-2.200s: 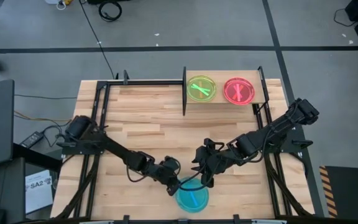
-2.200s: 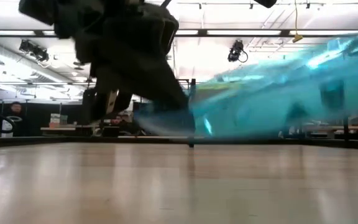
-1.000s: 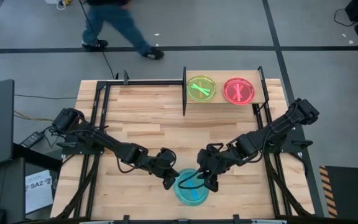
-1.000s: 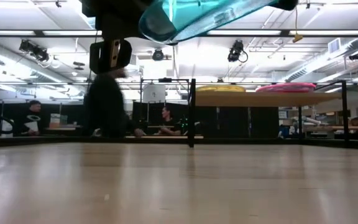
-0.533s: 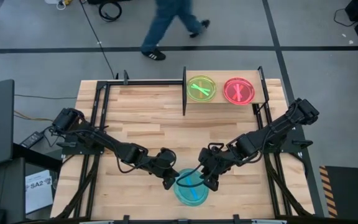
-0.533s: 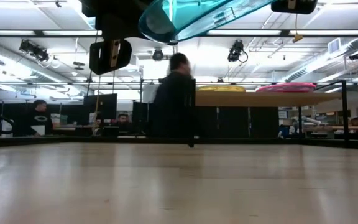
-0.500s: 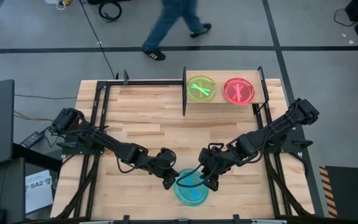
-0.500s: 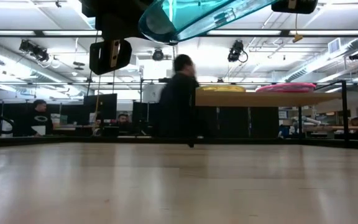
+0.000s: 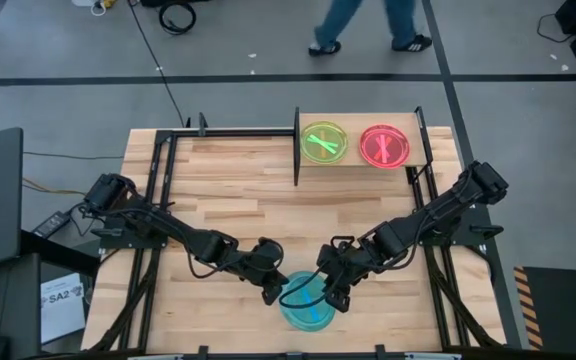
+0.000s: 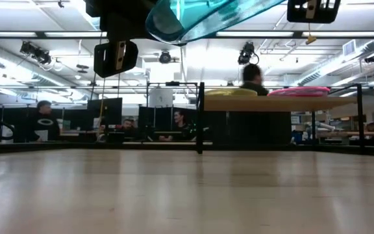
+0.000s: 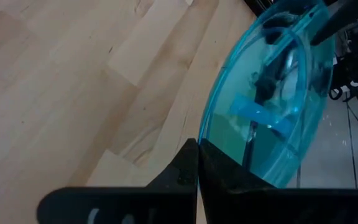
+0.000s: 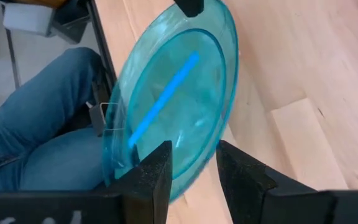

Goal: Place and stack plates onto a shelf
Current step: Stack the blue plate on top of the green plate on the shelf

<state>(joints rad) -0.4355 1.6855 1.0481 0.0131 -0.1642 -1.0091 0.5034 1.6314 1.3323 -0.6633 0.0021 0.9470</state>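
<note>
A teal plate [image 9: 308, 305] with a lighter stripe hangs tilted above the table's near edge, high in the low view [image 10: 203, 16]. My left gripper [image 9: 273, 293] is shut on its left rim. My right gripper [image 9: 330, 292] is open at the plate's right side. Its two fingers stand on either side of the rim [image 12: 194, 158], and I cannot tell whether they touch it. On the shelf [image 9: 363, 120] at the far right lie a green plate [image 9: 324, 142] and a pink plate [image 9: 385, 146]. My left gripper pinches the teal plate's rim [image 11: 205, 134] between its two shut fingers [image 11: 188, 165], on the side toward the table's left. The fingers come from the left, slanting down. The plate is lifted clear of the table and tilted, its held edge lower.
The shelf stands on thin black posts [image 9: 297, 150] at the table's far right. A black frame rail [image 9: 238, 131] runs along the far edge. Bare wooden tabletop [image 9: 228, 190] lies between the arms and the shelf. People sit and walk in the room beyond [image 10: 252, 75].
My right gripper has rolled a little and sunk slightly toward the plate's right rim. My left gripper and the teal plate have risen, the plate staying tilted and clear of the table. A person has walked rightward past the table's far side.
</note>
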